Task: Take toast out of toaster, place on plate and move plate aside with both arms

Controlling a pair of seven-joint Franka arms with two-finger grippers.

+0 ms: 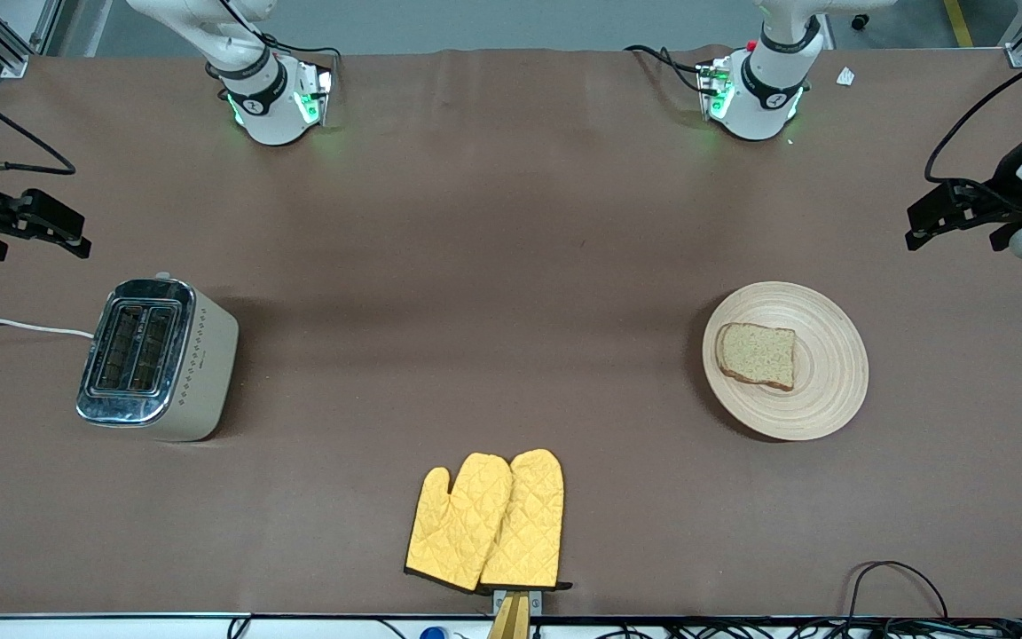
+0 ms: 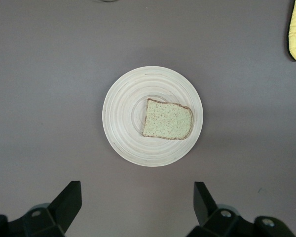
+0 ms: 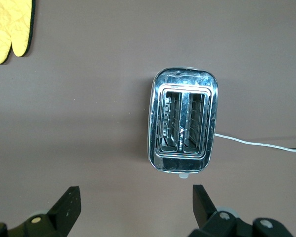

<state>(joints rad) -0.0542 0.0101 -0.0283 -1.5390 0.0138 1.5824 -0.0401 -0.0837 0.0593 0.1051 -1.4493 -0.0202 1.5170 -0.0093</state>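
Tan speckled toast [image 1: 757, 355] lies flat on the round plate [image 1: 830, 390].

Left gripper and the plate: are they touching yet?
Apart. The left wrist view shows the open left gripper above and clear of the plate holding the toast.

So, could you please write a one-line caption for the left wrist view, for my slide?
Open left claw hovers above the table, with the toast lying on the wooden plate.
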